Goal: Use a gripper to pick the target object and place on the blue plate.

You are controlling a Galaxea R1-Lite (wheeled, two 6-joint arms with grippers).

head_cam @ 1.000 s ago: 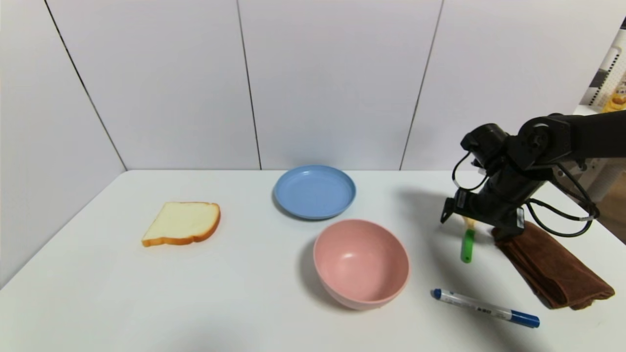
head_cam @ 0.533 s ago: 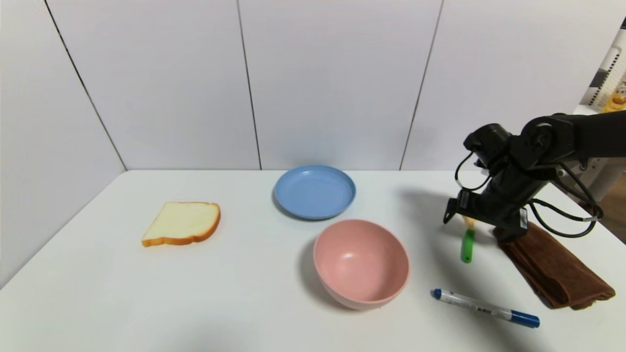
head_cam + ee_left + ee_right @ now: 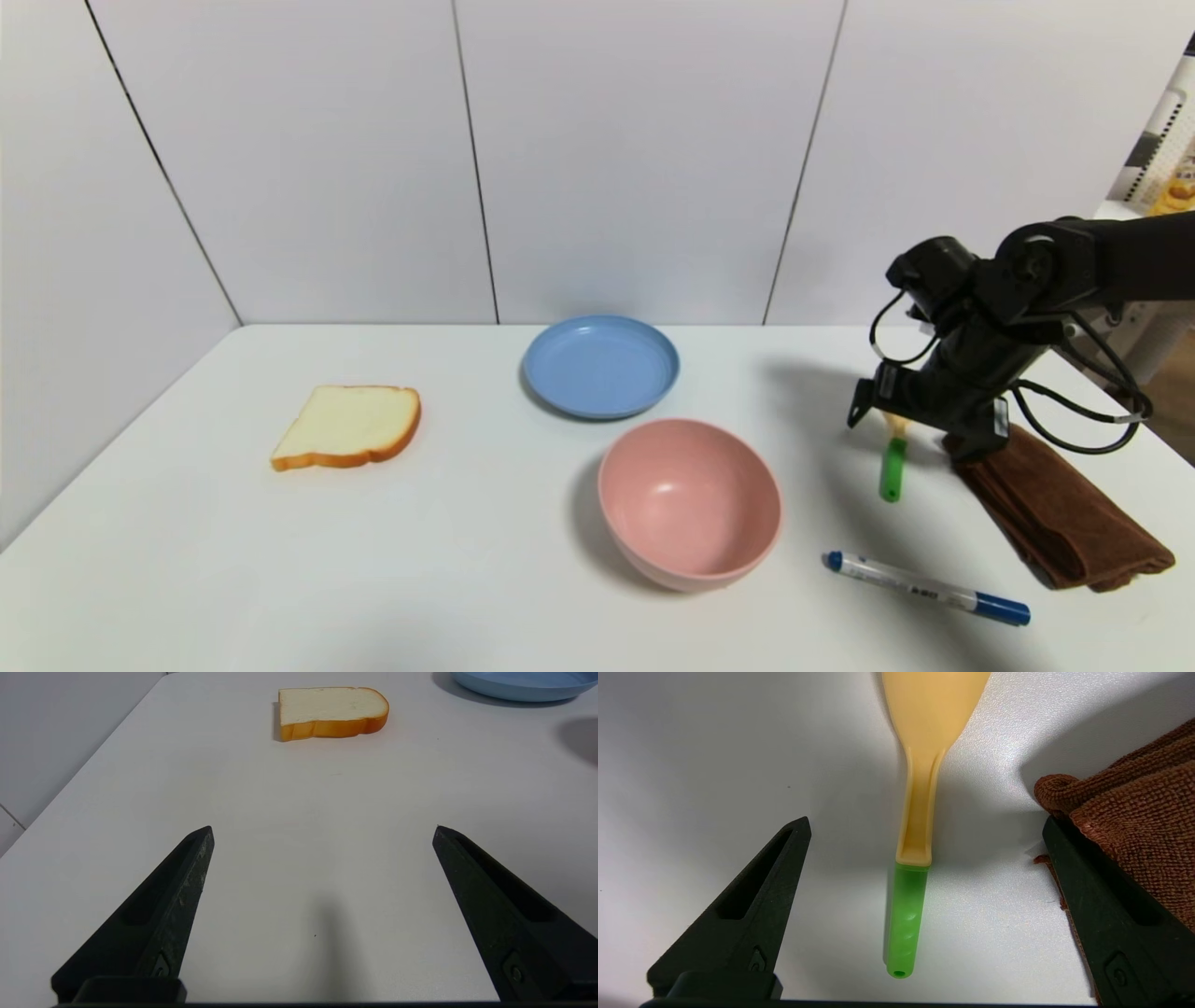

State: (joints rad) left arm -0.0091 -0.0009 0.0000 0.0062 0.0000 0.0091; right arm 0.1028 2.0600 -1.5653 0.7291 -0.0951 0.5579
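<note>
Bread slice (image 3: 347,427) far left, blue plate (image 3: 600,366) and pink bowl (image 3: 689,501) mid-table, plate cut off in left wrist view, where the parked left gripper (image 3: 323,833) stands wide open. Spoon (image 3: 893,462) lies flat right of the bowl, its yellow head hidden under the right gripper (image 3: 910,425) in head view. Right gripper spread wide over it, handle (image 3: 906,919) centred between the fingers, untouched; one fingertip (image 3: 1057,835) against the brown cloth (image 3: 1055,509).

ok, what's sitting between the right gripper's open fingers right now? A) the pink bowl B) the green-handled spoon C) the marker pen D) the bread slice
B: in the right wrist view the spoon lies on the table between the spread fingers of the right gripper, not yet gripped, with the brown cloth against one finger.
</note>
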